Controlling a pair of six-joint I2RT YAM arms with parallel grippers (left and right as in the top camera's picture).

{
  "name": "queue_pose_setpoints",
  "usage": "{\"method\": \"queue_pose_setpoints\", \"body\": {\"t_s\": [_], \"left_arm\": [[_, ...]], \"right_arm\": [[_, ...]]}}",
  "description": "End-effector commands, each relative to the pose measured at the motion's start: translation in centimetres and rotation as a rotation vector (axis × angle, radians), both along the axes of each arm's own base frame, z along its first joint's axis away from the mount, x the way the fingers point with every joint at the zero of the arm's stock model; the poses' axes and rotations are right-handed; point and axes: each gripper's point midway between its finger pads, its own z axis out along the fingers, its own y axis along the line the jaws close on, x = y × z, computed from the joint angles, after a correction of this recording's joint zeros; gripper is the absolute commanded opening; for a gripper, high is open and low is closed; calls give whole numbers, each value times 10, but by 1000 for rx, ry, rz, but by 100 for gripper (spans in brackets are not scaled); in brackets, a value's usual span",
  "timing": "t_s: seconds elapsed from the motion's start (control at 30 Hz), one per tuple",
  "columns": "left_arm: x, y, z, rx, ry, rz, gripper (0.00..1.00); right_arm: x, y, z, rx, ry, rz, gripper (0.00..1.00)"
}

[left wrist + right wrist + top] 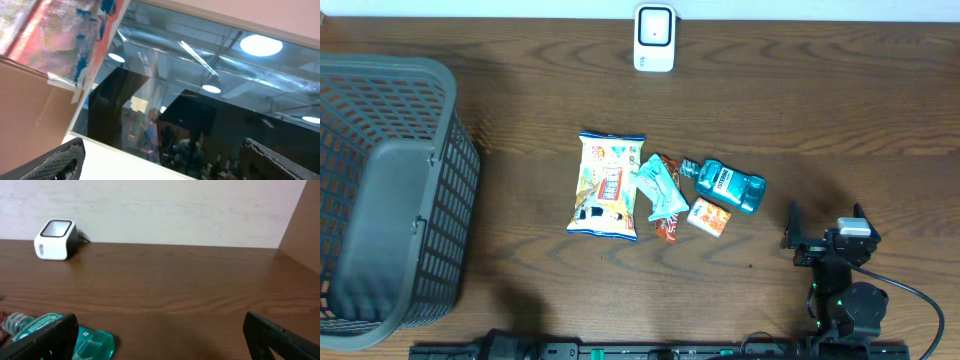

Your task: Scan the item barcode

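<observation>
Several items lie in a cluster mid-table: a yellow snack bag [608,186], a pale teal packet [657,187], a brown bar [669,228], a teal mouthwash bottle [730,185] and a small orange box [709,217]. No barcode is readable. The white scanner [654,38] stands at the far edge. My right gripper [825,224] is open near the front right, just right of the bottle [60,332], with the scanner [54,239] far off to its left. My left gripper [162,156] is open and empty, tilted up at ceiling lights and a dark window.
A large grey plastic basket [440,200] fills the left side of the table. A brown cardboard panel [302,230] rises at the right edge in the right wrist view. Bare wood lies between the items and the scanner.
</observation>
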Motion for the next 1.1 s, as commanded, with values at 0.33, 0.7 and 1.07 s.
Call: {"method": "queue_pose_setpoints", "body": {"t_s": [0.33, 0.7, 1.07], "left_arm": [[-2, -31, -26, 70, -114, -32, 98], [46, -24, -52, 39, -51, 17, 98], [130, -30, -165, 62, 423, -3, 98]], "right_arm": [[0, -1, -1, 297, -14, -26, 99], [-2, 40, 4, 711, 22, 179, 99], [-8, 63, 7, 791, 72, 307, 99]]}}
